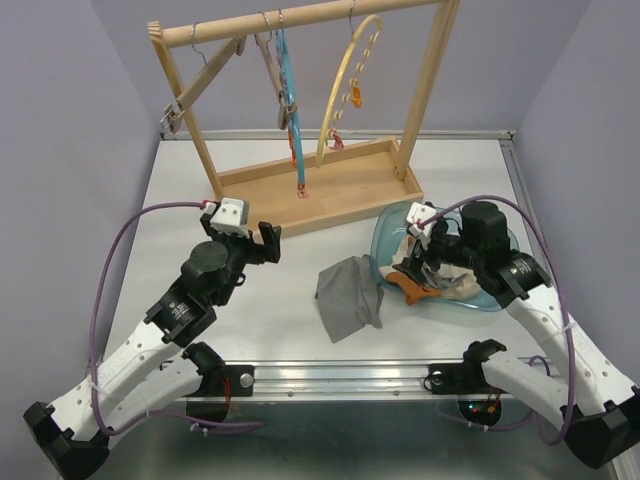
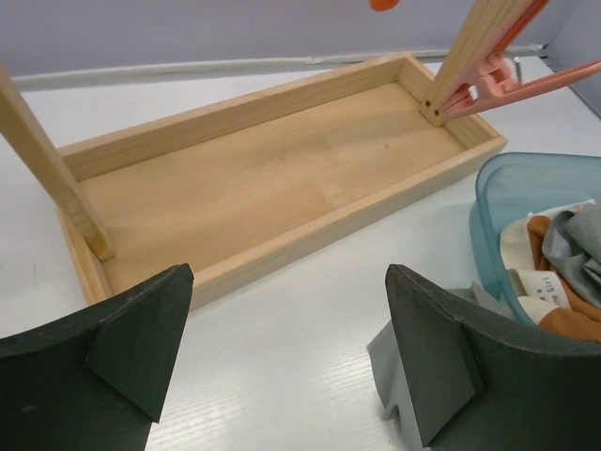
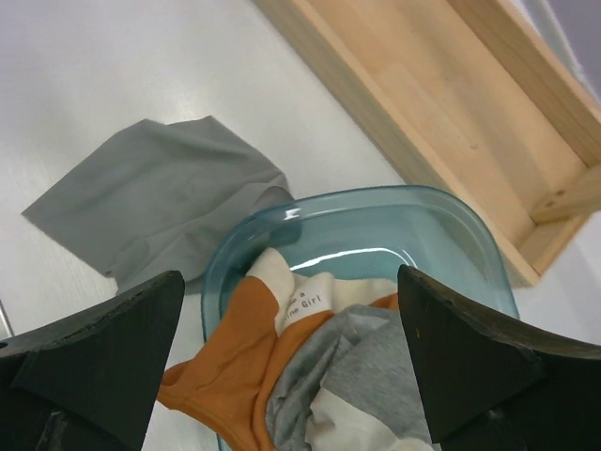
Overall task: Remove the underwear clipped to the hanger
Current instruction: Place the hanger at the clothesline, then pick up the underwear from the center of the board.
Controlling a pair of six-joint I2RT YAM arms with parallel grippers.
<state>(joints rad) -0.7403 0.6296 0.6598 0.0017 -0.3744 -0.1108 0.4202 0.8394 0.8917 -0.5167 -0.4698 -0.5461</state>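
W/ L fingers point(image 1: 268, 243) & R fingers point(image 1: 418, 270) being held wide, grey underwear point(image 1: 348, 295) is being left outside tub point(image 1: 380, 240) nr counter's point(image 1: 270, 320) front edge, risking being swept off by an arm.

Translucent blue plastic tub point(image 3: 376, 224), glossy and smooth; inside it orange-brown, white and grey cloth underwear point(image 3: 235, 352), soft, matt. Beside the tub a grey matt cloth piece point(image 3: 150, 202) on smooth white tabletop point(image 3: 113, 66); behind the tub a pale bare-wood tray point(image 2: 263, 178), smooth, faint grain.
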